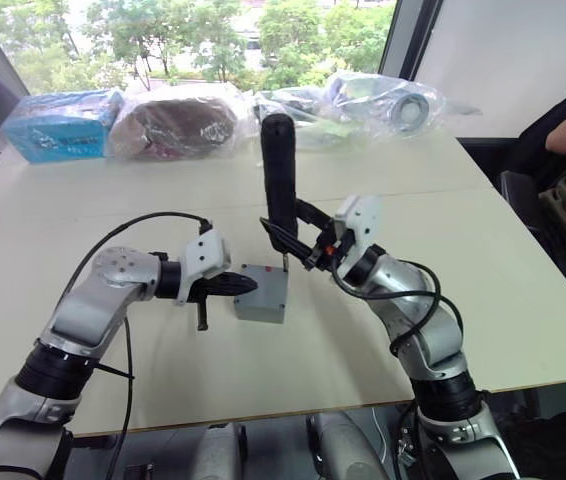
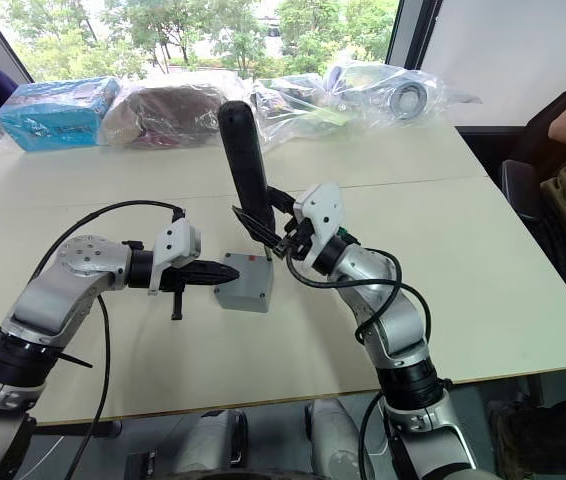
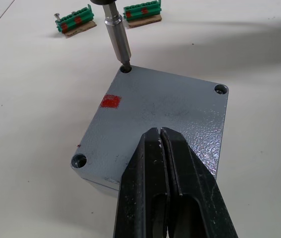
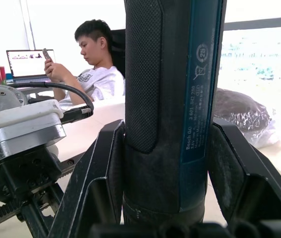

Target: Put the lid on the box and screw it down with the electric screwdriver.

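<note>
Screwdriving stage, by the look of it. Lid (image 3: 165, 119) sits flush on the box (image 1: 261, 305), near mid-tabletop (image 1: 523, 300), red mark up.

Right gripper (image 1: 301, 238) has its fingers clamped on the electric screwdriver (image 1: 279, 170), held upright, long axis near vertical with a slight lean. Bit tip sits in the lid's far corner hole (image 3: 126, 69), on the side toward the right arm.

Left gripper (image 3: 166, 163) lies low across the lid from the opposite side, fingers pressed together, tips resting on or just above the plate; contact cannot be confirmed. It appears to steady the box.

Two other corner holes show, at (image 3: 221, 89) and (image 3: 79, 160); whether screws sit in them is hard to tell.

Green connector blocks (image 3: 76, 22) lie beyond the box, well apart. Otherwise bare tabletop round the box; bagged items sit along the far edge.
</note>
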